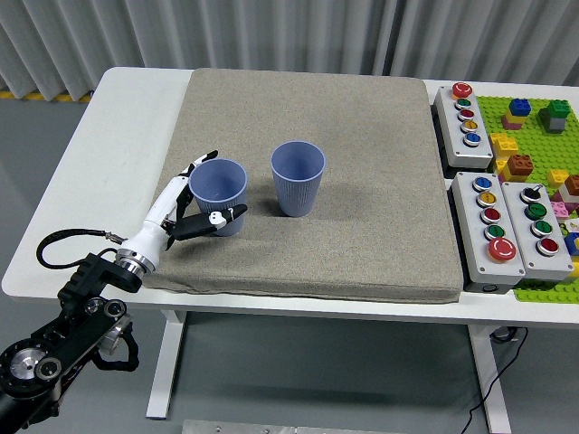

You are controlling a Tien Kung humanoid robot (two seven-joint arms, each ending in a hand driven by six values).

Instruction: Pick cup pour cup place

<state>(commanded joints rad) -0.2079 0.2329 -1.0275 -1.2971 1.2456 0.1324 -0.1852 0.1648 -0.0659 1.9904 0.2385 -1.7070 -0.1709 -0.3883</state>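
White table (109, 163) with a grey mat (362, 235) on top, grey curtain behind. Two blue cups upright on the mat, close but apart: left cup (219, 195) and right cup (298, 178). Left hand (192, 201) wrapped loosely round the left cup, fingers behind, thumb in front; can't tell how tight. Button boxes (499, 221) and a green brick plate (543, 117) off right.

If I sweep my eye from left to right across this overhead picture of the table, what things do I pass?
Left robot hand → blue cup it reaches around → second blue cup → grey button boxes → green plate with toy bricks. The cups stand on a grey mat.
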